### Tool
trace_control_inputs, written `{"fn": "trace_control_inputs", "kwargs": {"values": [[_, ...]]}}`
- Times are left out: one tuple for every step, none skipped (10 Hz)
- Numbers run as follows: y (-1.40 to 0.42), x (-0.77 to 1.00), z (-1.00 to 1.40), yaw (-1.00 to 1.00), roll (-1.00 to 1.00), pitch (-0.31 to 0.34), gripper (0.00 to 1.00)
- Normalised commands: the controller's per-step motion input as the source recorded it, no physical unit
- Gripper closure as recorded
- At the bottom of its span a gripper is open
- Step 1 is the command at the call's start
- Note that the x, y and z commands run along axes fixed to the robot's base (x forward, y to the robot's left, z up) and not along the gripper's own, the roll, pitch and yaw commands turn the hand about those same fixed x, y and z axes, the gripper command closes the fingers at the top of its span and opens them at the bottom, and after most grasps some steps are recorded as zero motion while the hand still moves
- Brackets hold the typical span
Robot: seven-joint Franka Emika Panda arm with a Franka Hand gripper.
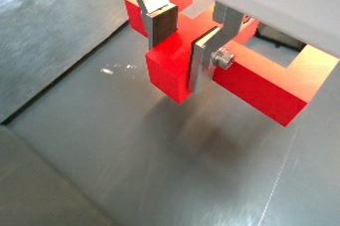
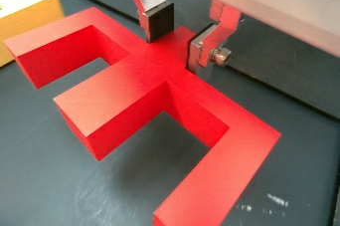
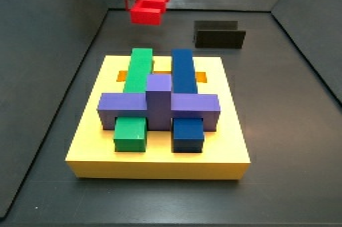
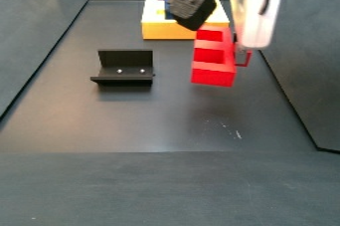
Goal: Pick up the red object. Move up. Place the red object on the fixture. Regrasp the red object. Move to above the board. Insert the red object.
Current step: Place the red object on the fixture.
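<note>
Gripper [image 2: 178,37] with fingers [image 2: 157,18] clamped on the central rib of the red object [image 2: 126,86], which hangs clear of the tabletop [image 4: 146,130]. The piece looks rigid, light and smooth-faced; its prongs jut out past the fingers, so the central rib seems the balanced hold.

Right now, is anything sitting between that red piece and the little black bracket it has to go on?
Nothing visible. The tool holds the red object above the floor, and the dark floor between it and the fixture lies bare.
</note>
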Motion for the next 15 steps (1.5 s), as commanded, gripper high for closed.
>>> {"fn": "trace_control_inputs", "kwargs": {"values": [[0.0,0.44,0.0,0.47,-0.01,0.143,1.0],[0.0,0.53,0.0,0.47,0.0,0.223,1.0],[-0.07,0.54,0.0,0.46,0.03,0.254,1.0],[-0.09,0.6,0.0,0.47,0.05,0.289,1.0],[-0.05,0.59,0.0,0.49,0.07,0.314,1.0],[-0.05,0.54,0.0,0.56,0.05,0.28,1.0],[-0.05,0.51,0.0,0.59,0.04,0.251,1.0],[-0.07,0.49,0.01,0.6,0.05,0.234,1.0],[-0.09,0.43,0.03,0.57,0.04,0.214,1.0],[-0.09,0.4,0.11,0.55,0.01,0.197,1.0],[-0.12,0.34,0.14,0.57,0.0,0.143,1.0],[-0.14,0.31,0.11,0.5,0.03,0.123,1.0],[-0.11,0.33,0.14,0.48,0.0,0.137,1.0],[-0.1,0.34,0.11,0.46,0.0,0.129,1.0],[-0.09,0.35,0.13,0.46,0.0,0.12,1.0]]}}
